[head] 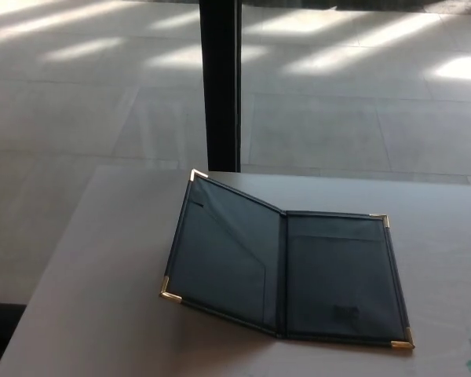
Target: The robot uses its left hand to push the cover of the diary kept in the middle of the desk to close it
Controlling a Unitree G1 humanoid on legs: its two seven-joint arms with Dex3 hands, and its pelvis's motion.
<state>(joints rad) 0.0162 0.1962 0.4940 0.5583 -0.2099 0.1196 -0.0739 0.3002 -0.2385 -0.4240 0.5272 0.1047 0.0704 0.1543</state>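
Diary [286,271] lies open on the desk [102,314] in the head view, left cover [224,251] raised at a slant, right cover flat. Neither hand shows, so you cannot tell their fingers, and nothing can be placed relative to them. Expect a light, stiff folder with a smooth cover that could slide; push the raised left cover near its outer edge between the gold corners [170,296]. A dark stamp low on the right panel is unreadable

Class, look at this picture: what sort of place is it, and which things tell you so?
Probably an office or lobby: a pale desk with an open diary, a tiled floor streaked with sunlight, and a dark pillar.
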